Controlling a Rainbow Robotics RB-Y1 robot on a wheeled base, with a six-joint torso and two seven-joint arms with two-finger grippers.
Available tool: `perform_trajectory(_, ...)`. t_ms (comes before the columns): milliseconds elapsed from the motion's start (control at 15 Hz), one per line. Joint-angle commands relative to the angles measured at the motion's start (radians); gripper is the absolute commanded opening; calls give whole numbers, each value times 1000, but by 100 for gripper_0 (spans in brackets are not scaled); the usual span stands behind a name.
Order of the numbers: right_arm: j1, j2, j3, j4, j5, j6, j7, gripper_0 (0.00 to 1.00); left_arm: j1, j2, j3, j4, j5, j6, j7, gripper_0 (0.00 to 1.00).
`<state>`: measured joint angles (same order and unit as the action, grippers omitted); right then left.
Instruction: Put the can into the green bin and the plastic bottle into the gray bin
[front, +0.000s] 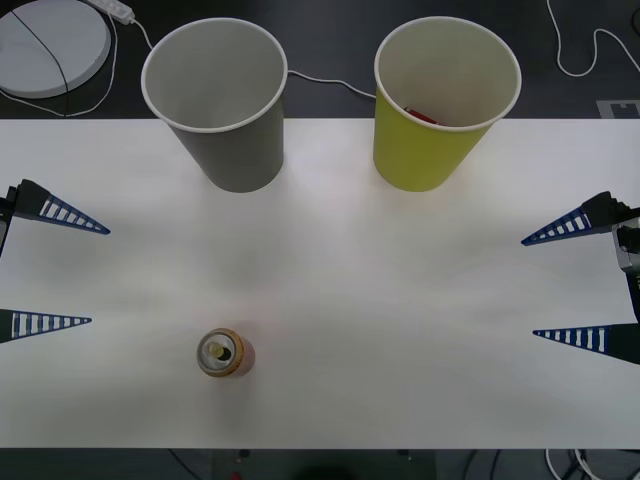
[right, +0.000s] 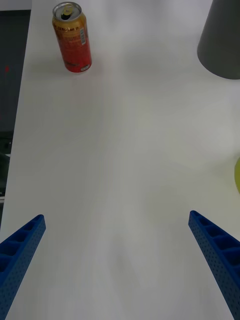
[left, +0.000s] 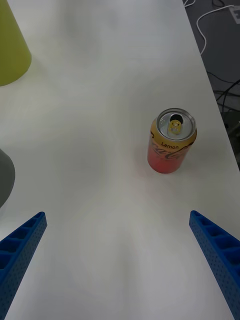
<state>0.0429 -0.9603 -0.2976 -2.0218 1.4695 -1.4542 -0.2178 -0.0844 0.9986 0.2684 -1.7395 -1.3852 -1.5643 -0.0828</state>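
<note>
A: How many of each thing are counted on the white table (front: 330, 290)?

B: One can (front: 223, 353) is seen, upright, with its pull-tab top opened. Two bins are counted: one gray bin (front: 220, 105) and one green bin (front: 440, 105), both standing at the table's far edge, well apart from the can. The gray bin is set almost straight beyond the can; the green bin is beyond the can and off to the right. Something red is glimpsed inside the green bin, too hidden to be named.

A: And the grippers?

B: Two are counted. The left gripper (front: 50, 272) is held left of the can, the right gripper (front: 578, 285) far to the can's right; the fingers of both are spread wide and nothing is grasped.

A: What else lies around, and is anything in the way?

B: A round white disc (front: 45, 45) and white cables (front: 320, 80) are seen on the dark floor beyond the bins. Bare tabletop lies between the can and each gripper.
</note>
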Motion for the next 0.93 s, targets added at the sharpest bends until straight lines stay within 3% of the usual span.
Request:
perform_trajectory(67, 0, 0, 0, 0, 0, 0, 0, 100, 0, 0, 0, 0, 0, 0, 0, 100)
perform_trajectory(667, 0, 0, 0, 0, 0, 0, 0, 100, 3, 17, -29, 46, 11, -7, -8, 100)
perform_trajectory(933, 0, 0, 0, 0, 0, 0, 0, 100, 3, 17, -94, 189, 98, 20, -138, 100)
